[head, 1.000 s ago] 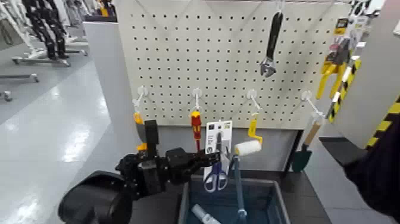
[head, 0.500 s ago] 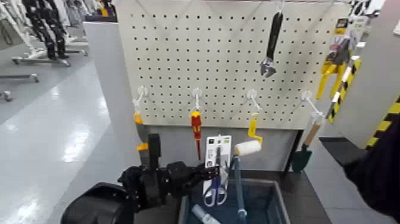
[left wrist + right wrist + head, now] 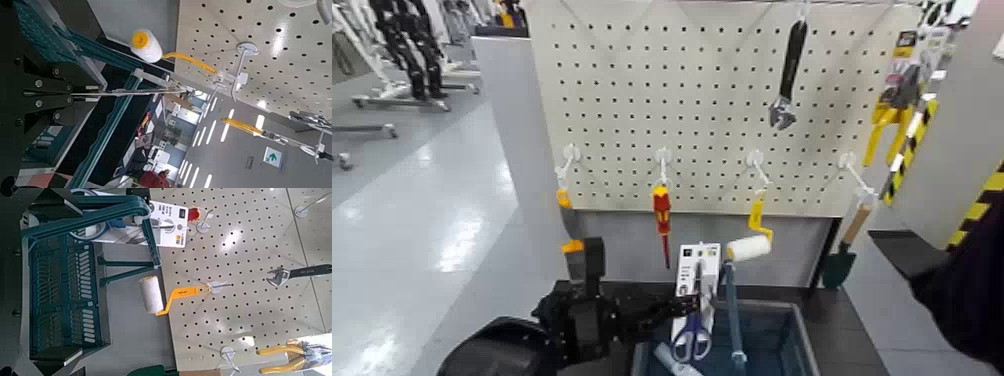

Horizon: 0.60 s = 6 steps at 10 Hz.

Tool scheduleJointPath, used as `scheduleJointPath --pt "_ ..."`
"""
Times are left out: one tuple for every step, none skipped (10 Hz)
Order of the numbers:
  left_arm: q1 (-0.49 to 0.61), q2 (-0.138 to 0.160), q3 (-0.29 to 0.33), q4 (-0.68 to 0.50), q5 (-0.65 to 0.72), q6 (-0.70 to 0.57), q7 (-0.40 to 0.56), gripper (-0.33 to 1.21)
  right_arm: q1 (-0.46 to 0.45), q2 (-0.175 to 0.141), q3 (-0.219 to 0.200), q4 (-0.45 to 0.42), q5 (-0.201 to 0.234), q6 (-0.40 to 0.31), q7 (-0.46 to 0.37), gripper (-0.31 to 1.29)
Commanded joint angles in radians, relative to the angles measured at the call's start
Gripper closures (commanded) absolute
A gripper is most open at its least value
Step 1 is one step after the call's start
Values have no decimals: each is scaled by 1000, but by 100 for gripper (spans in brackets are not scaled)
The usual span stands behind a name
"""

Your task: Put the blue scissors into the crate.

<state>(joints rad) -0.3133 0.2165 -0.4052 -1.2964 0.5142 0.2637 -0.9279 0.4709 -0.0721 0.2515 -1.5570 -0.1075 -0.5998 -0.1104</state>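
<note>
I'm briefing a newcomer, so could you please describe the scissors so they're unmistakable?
Find the pegboard, then the crate below it. Over the crate, the left pincer grips a white card. Its scissors alone have blue loop handles.

Here's the pegboard (image 3: 632, 110), hooks loaded: wrench (image 3: 788, 75) at two o'clock, yellow-handled tool (image 3: 896, 100) at three, trowel (image 3: 843, 255) at four, paint roller (image 3: 748, 247) at five, screwdriver (image 3: 662, 215) at seven, orange-handled tool (image 3: 572, 246) at eight. Down at six, the crate (image 3: 802, 335) stands on dark flooring (image 3: 847, 340).
</note>
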Motion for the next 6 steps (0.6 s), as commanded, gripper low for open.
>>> scheduleJointPath --pt "0 0 0 6 -5 2 0 118 0 0 0 0 -1 0 0 8" --pt "0 1 2 6 -6 3 0 118 0 0 0 0 -1 0 0 8" --pt "2 1 0 6 -6 5 0 118 0 0 0 0 -1 0 0 8" --pt "2 1 2 6 -8 11 0 117 0 0 0 0 -1 0 0 8" --pt "2 1 3 6 -10 16 1 96 0 0 0 0 -1 0 0 8" --pt "2 0 2 3 -10 16 1 33 0 0 0 2 -1 0 0 8"
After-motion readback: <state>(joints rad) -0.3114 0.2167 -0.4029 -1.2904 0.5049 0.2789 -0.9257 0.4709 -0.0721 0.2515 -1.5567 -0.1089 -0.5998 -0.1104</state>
